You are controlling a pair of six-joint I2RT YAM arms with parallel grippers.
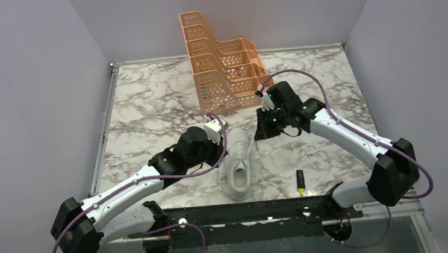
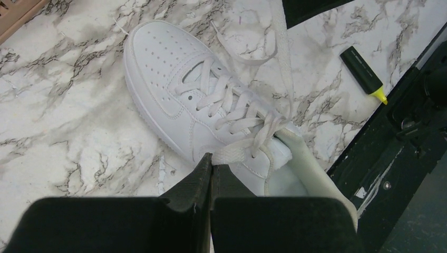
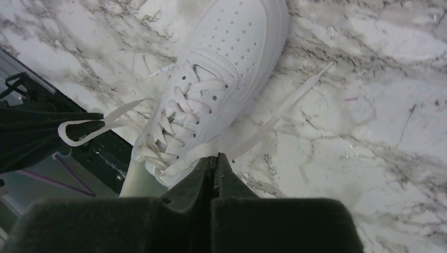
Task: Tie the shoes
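Observation:
A white low-top shoe (image 1: 237, 165) lies on the marble table between both arms, toe toward the back. In the left wrist view the shoe (image 2: 174, 74) shows its crossed laces, and my left gripper (image 2: 212, 158) is shut on a white lace (image 2: 234, 152) coming from the top eyelet. My right gripper (image 3: 213, 157) is shut on the other lace (image 3: 274, 113), whose free end trails over the marble beside the shoe (image 3: 232, 58). From above, the left gripper (image 1: 225, 137) and right gripper (image 1: 258, 136) flank the shoe's front half.
An orange tiered rack (image 1: 223, 72) stands at the back, just behind the right gripper. A black and yellow highlighter (image 1: 301, 182) lies right of the shoe's heel, seen also as the highlighter (image 2: 363, 74). A black rail (image 1: 246, 212) runs along the near edge.

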